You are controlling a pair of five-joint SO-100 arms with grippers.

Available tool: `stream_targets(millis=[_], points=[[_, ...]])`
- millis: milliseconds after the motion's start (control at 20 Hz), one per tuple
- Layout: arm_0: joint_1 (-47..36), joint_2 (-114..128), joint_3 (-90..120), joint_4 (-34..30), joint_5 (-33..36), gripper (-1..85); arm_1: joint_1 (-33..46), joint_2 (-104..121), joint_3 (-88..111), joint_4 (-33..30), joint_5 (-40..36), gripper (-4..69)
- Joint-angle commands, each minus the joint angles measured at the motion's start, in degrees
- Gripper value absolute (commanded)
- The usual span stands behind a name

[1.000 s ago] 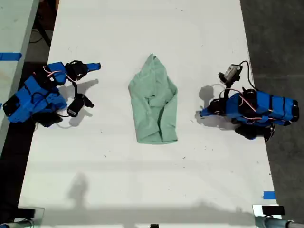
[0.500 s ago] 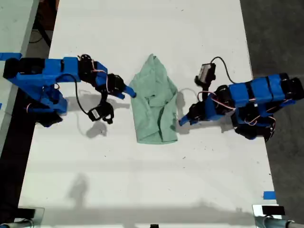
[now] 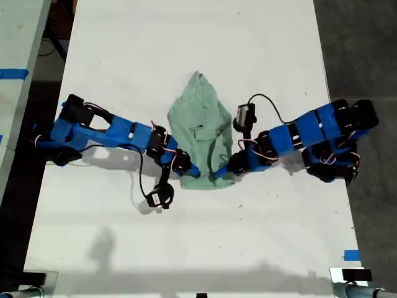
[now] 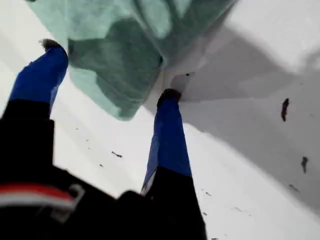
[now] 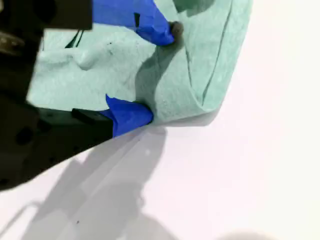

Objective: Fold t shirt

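Observation:
The pale mint-green t shirt [image 3: 201, 130] lies mid-table with its sides folded inward into a long narrow shape. One blue arm [image 3: 118, 133] reaches in from the exterior view's left, and its tip touches one lower corner of the shirt. The other arm [image 3: 298, 133] comes from the exterior view's right to the opposite lower corner. Which arm is first, I cannot tell. My first gripper [image 4: 110, 70] is open, with a corner of the t shirt [image 4: 150, 20] between its fingers. My second gripper [image 5: 161, 72] is open. One finger rests on the t shirt [image 5: 210, 60], the other at its edge.
The white table [image 3: 186, 248] ends at a dark floor on the exterior view's right. Blue tape [image 3: 352, 255] marks its lower right edge. A second pale surface with blue tape [image 3: 12, 73] stands at the exterior view's left. A small black camera [image 3: 158, 197] hangs beside the left arm.
Both arms have stretched out from folded poses at the table's sides and come down to the shirt's lower corners. The shirt itself has barely shifted.

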State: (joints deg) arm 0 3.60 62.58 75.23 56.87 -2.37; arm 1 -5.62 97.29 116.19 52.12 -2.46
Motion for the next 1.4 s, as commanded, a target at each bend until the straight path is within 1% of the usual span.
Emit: stream_targets(millis=[0,50,100,150,250,300,350,450,500,550,650,750,800,1000,1050,1100,1150,1200,1250,1350], points=[[3.43,-2.81,-2.72,0.35,-3.16,14.5,1.49,-4.22,-5.54,-2.46,-2.11,34.3],[3.78,-2.81,-2.81,0.35,-2.99,-0.3,1.58,-6.15,-6.94,-2.64,-2.20,27.5],[4.04,-3.08,-3.52,0.53,-2.02,-0.3,1.49,-7.56,-8.17,-2.37,-1.58,-0.8],[4.31,-3.60,-5.10,1.41,-0.88,-0.3,1.23,-8.53,-9.23,-2.55,-1.41,-0.8],[4.92,-5.36,-10.37,4.83,1.14,-0.3,-0.09,-9.58,-13.54,0.79,-0.62,-0.8],[5.36,-5.01,-11.60,5.27,2.72,-0.3,-1.23,-9.58,-17.05,3.60,-0.18,-0.8],[5.89,-4.04,-13.10,5.98,4.13,-0.3,-2.64,-9.84,-22.24,8.09,0.26,-0.8],[6.59,0.09,-15.47,8.96,6.50,-0.3,-5.01,-12.39,-37.71,20.21,-0.09,-0.8],[6.42,3.78,-15.56,10.63,7.91,-0.3,-5.27,-13.80,-46.14,25.40,-1.93,-0.8],[5.54,7.91,-15.12,12.83,9.14,-0.3,-4.83,-14.33,-52.91,28.74,-4.66,-0.8],[1.05,16.00,-13.62,17.93,12.48,-0.3,-1.67,-12.48,-59.59,31.11,-11.25,-0.8],[-6.15,22.06,-13.36,22.41,17.40,-0.3,4.75,-7.03,-57.57,31.90,-15.64,-0.8],[-10.63,24.52,-12.30,23.64,20.13,-0.3,8.70,-4.83,-56.07,32.78,-17.40,-0.8],[-28.65,27.51,-9.05,26.98,28.65,-0.3,23.55,-4.13,-55.46,33.84,-29.09,-0.8],[-32.61,27.60,-8.09,27.33,29.62,-0.1,26.98,-4.22,-55.63,34.01,-31.46,1.6],[-36.04,27.86,-7.65,27.42,30.94,16.1,30.23,-4.22,-56.95,34.98,-33.84,10.3],[-39.02,28.56,-8.17,27.95,32.08,35.2,33.49,-3.78,-59.24,37.27,-35.42,23.9],[-42.01,29.79,-9.32,29.27,32.78,33.9,36.74,-2.55,-61.52,39.99,-36.91,34.5],[-44.82,31.90,-10.37,30.50,33.84,29.1,39.73,-0.09,-62.58,41.92,-38.32,37.9],[-49.92,37.97,-11.07,31.99,35.68,20.8,45.00,4.48,-65.30,46.85,-40.61,38.0]])
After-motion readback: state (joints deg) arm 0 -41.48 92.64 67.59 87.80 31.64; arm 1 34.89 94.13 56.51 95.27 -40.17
